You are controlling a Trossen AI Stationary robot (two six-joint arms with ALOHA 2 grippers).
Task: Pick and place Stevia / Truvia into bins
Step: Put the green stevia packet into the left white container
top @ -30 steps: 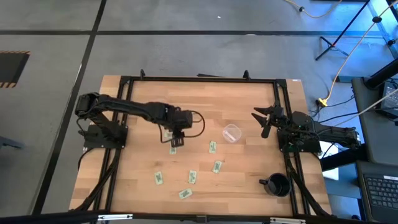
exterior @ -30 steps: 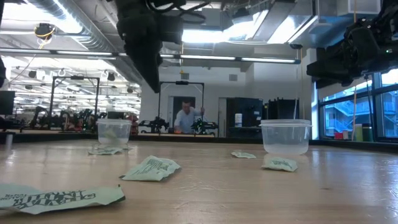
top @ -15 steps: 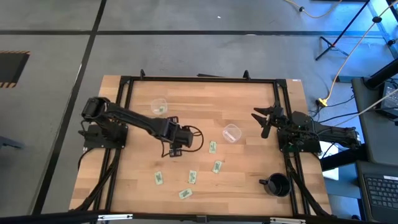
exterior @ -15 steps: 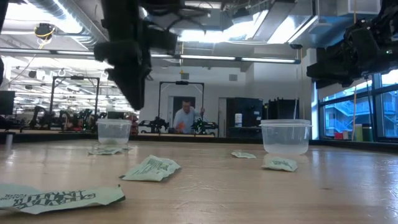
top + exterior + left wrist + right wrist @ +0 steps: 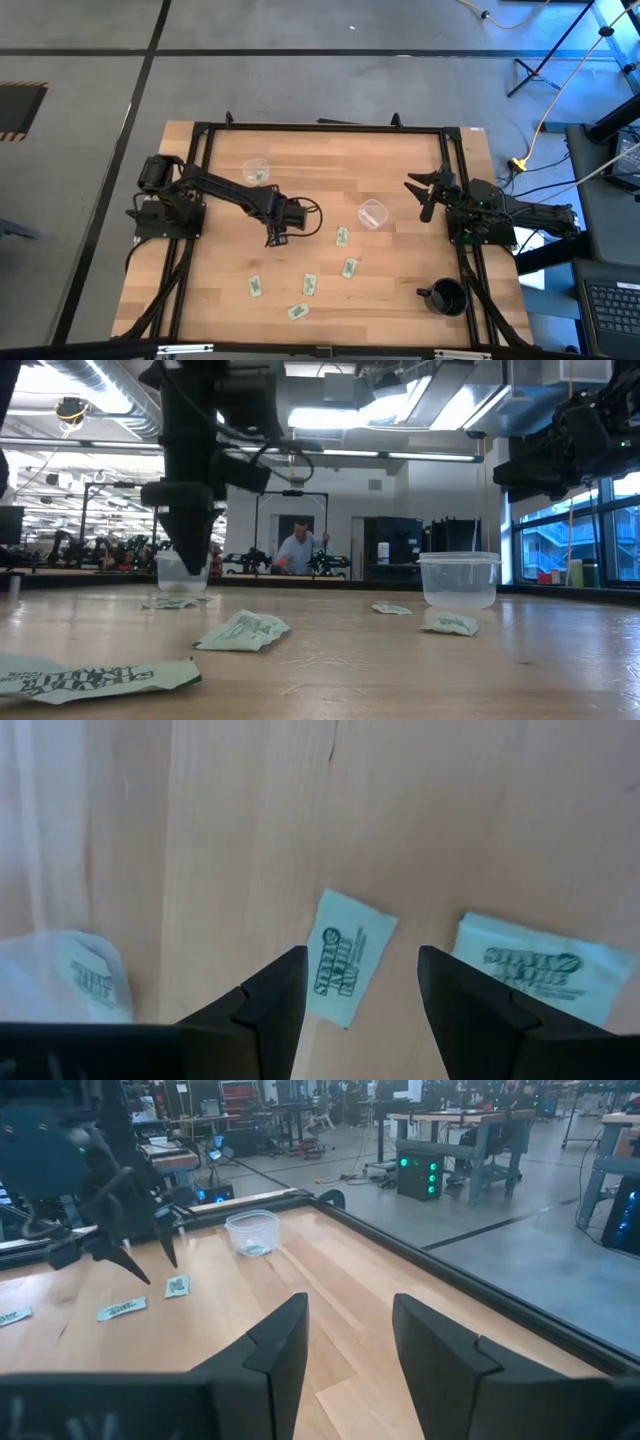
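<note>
My left gripper (image 5: 275, 238) hangs open over a green-and-white Stevia packet (image 5: 345, 968) lying flat on the wood. Its fingers stand on either side of the packet and above it (image 5: 189, 565). A second packet (image 5: 535, 975) lies close by. Other packets lie flat toward the near edge (image 5: 341, 236) (image 5: 350, 267) (image 5: 309, 284) (image 5: 255, 287) (image 5: 297, 311). One clear cup (image 5: 256, 172) stands behind the left gripper with a packet inside. The other clear cup (image 5: 372, 213) stands mid-table. My right gripper (image 5: 418, 198) waits open at the right side (image 5: 348, 1310).
A black mug (image 5: 447, 297) stands at the near right corner. A black frame (image 5: 320, 127) runs round the table. A person works in the room far behind (image 5: 298, 550). Bare wood lies between the mid-table cup and the right arm.
My left gripper has come down from high above the table toward the packet near the far cup, staying open with its fingers pointing down. The arm has swung off the far cup, which now shows in the high view. Nothing on the table has moved.
</note>
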